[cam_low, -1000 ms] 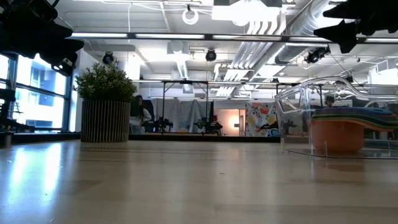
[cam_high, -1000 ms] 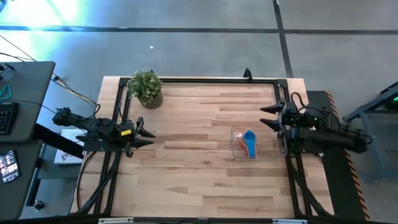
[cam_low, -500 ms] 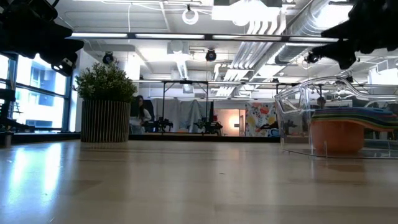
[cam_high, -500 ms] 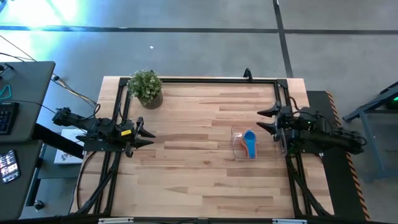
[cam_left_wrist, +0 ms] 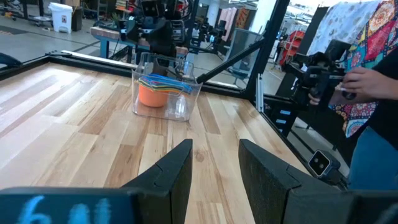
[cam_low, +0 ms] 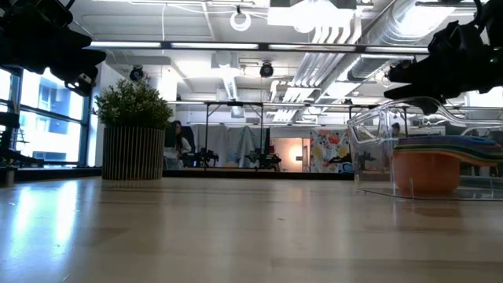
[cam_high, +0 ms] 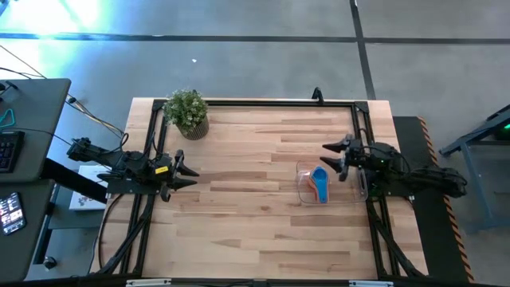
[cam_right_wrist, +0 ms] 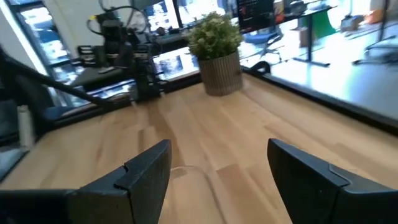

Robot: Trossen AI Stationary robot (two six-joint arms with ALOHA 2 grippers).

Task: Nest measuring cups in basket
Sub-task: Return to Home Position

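The measuring cups [cam_high: 319, 185] sit nested one inside another in the clear basket [cam_high: 304, 180], which stands on the table's right side. Blue shows on top in the high view and orange at the bottom in the low view [cam_low: 428, 167]. My right gripper [cam_high: 326, 155] hangs open and level just above the basket's far side [cam_right_wrist: 189, 169], touching nothing. My left gripper [cam_high: 191, 171] waits open at the table's left edge. It points level across the table at the basket [cam_left_wrist: 165, 93].
A potted green plant [cam_high: 188, 112] stands at the far left corner of the table. A black frame rail [cam_high: 263, 102] runs along the table's far edge. Bare wood lies between the two arms. Beyond the near edge, a person's hand [cam_left_wrist: 367, 74] holds a device.
My right gripper has come down toward the basket and moved a little toward the table's left, staying open and level. The basket and the cups have not moved.
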